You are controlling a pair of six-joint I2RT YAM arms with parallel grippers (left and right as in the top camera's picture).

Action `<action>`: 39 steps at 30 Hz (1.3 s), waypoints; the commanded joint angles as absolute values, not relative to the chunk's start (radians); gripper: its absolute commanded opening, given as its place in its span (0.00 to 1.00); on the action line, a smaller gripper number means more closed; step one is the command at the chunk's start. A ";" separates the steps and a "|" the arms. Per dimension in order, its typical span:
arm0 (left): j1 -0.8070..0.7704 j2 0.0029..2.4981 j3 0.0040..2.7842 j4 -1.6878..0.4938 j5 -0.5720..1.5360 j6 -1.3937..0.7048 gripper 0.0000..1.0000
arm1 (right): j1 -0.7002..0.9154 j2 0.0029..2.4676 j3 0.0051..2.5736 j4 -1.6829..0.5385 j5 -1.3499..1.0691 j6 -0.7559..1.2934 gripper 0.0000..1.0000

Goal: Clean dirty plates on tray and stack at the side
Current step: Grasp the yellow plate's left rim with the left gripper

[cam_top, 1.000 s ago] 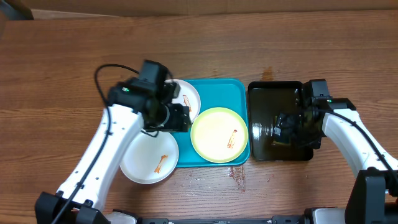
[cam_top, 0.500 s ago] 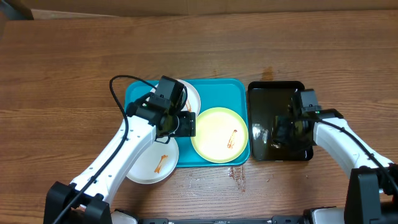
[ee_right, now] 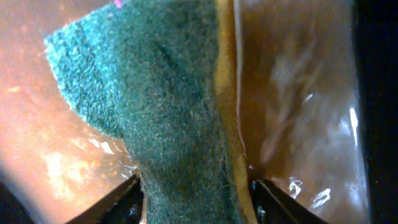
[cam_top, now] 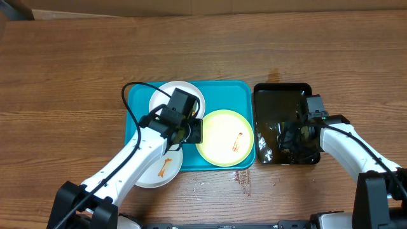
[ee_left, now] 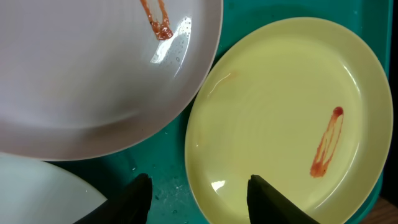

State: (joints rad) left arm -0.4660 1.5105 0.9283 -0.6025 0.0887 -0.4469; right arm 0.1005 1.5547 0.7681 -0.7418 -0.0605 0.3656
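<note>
The turquoise tray (cam_top: 245, 89) holds a pale green-yellow plate (cam_top: 224, 137) with an orange smear and, at its back left corner, a white plate (cam_top: 177, 95). A second smeared white plate (cam_top: 156, 168) lies over the tray's front left corner. My left gripper (cam_top: 194, 130) hovers low and open; in the left wrist view its fingers (ee_left: 140, 199) straddle the left rim of the yellow plate (ee_left: 286, 112) without touching it. My right gripper (cam_top: 296, 135) is down in the black tray (cam_top: 283, 92), shut on a green and yellow sponge (ee_right: 168, 106).
The black tray's floor (ee_right: 298, 93) is wet and glossy. It stands close against the turquoise tray's right side. Bare wooden table (cam_top: 76, 76) lies to the left and behind. A small stain (cam_top: 241, 177) marks the wood in front of the tray.
My left arm has swung right over the tray to the yellow plate's rim, uncovering the back white plate, and its jaws have narrowed. The right gripper stayed in the black tray.
</note>
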 commanded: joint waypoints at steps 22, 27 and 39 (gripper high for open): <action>-0.520 1.699 0.899 -0.525 0.050 -0.506 0.18 | 0.101 1.561 0.747 -0.730 -0.045 0.371 0.65; -0.521 1.700 0.900 -0.545 0.064 -0.506 0.06 | 0.101 1.561 0.747 -0.730 -0.046 0.371 0.66; -0.509 1.699 1.019 -0.762 0.067 -0.537 0.43 | 0.101 1.561 0.747 -0.709 -0.039 0.363 0.80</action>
State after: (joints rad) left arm -0.5148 1.6947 0.9409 -0.7483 0.0700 -0.5510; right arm 0.1009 1.5513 0.7681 -0.7197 -0.0692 0.3664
